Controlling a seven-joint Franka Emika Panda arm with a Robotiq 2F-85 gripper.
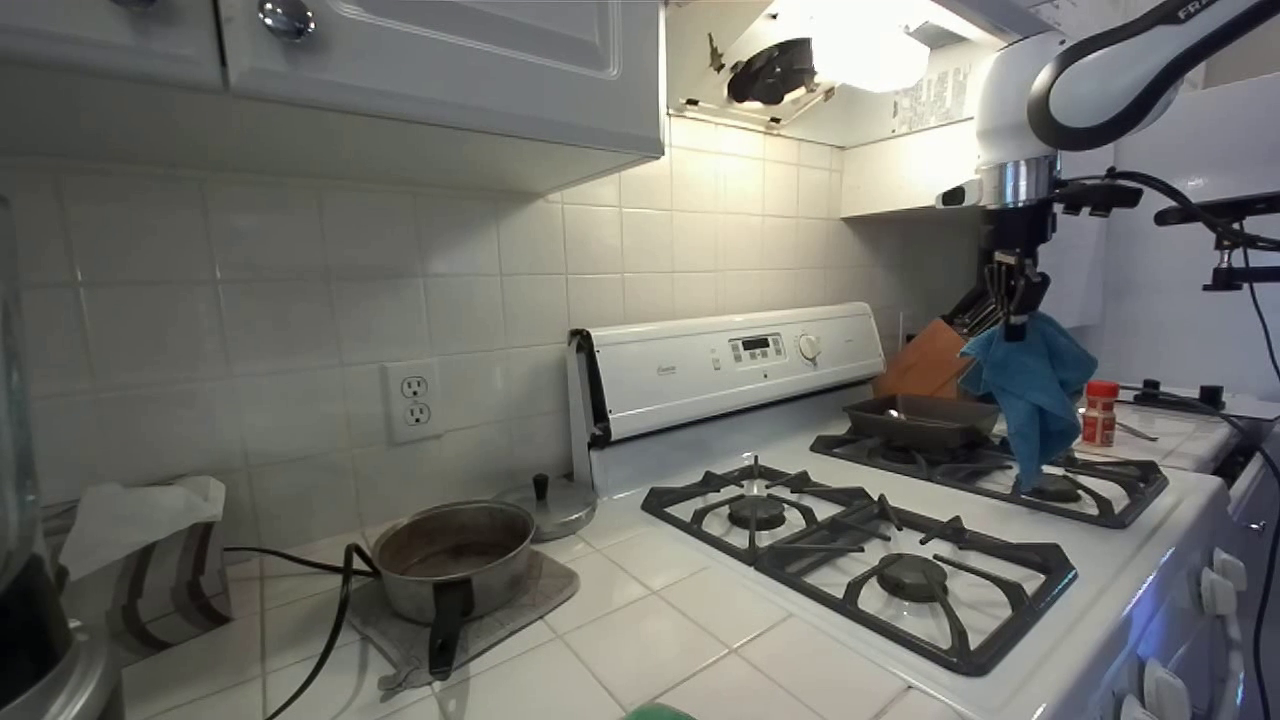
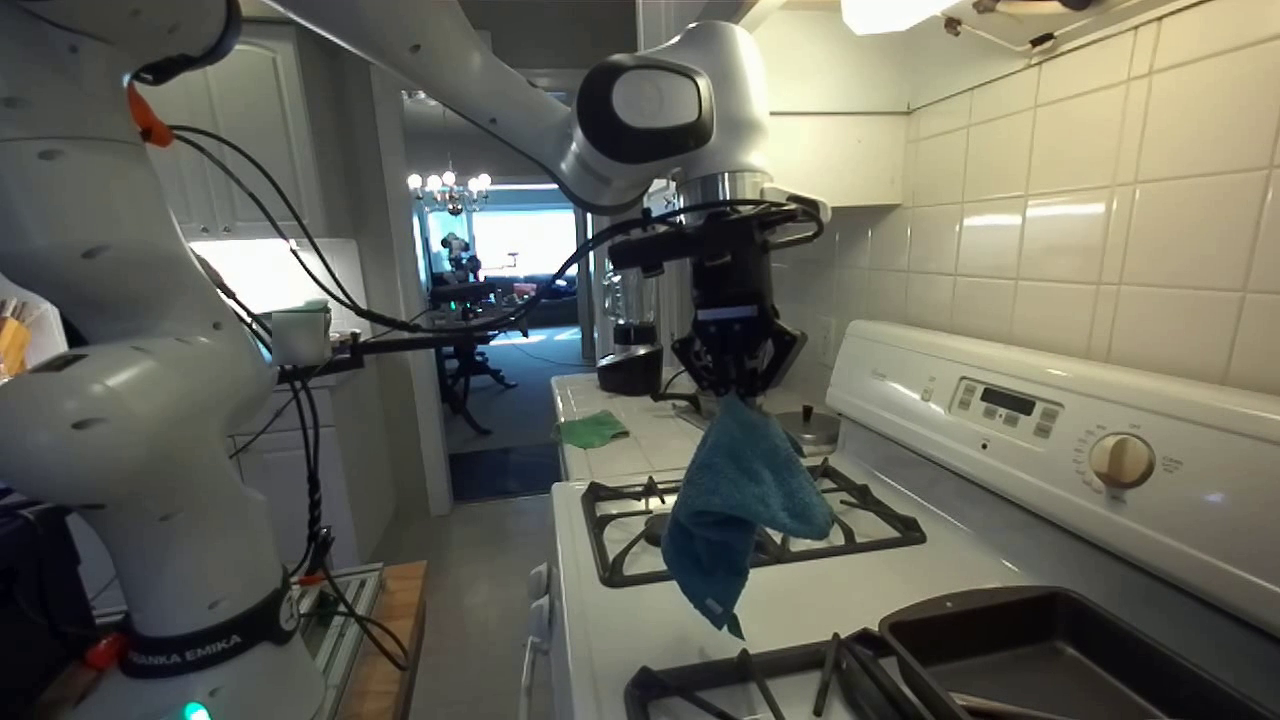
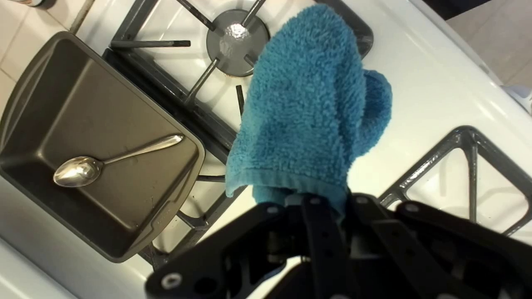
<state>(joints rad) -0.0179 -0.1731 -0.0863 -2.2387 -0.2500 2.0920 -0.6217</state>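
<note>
The end effector (image 2: 738, 392) is pressed together, pinching the upper part of a blue terry washcloth (image 2: 745, 490). The washcloth hangs from it in loose folds over the white gas range (image 2: 830, 610), a hemmed edge showing next to the grip in the wrist view. Whether its lowest corner touches the range cannot be confirmed from these angles. Near the washcloth, toward the control panel (image 1: 735, 365), a dark rectangular baking pan (image 3: 112, 112) stands on the rear part of a black burner grate (image 3: 176, 91). A metal spoon (image 3: 79, 171) lies inside the pan. A round burner cap (image 3: 237, 42) sits at the front part of the same grate. Beyond the range, in an exterior view, a red-capped spice jar (image 1: 1100, 415) stands upright on the tiled counter (image 1: 630, 640), and a wooden knife block (image 1: 920, 362) holds several knives. At the opposite end, a saucepan (image 1: 410, 580) with a black handle rests on a gray pot holder (image 1: 535, 595); a knobbed lid (image 1: 565, 513) lies just behind it. A green cloth (image 2: 592, 430) also lies on that stretch of counter.
</note>
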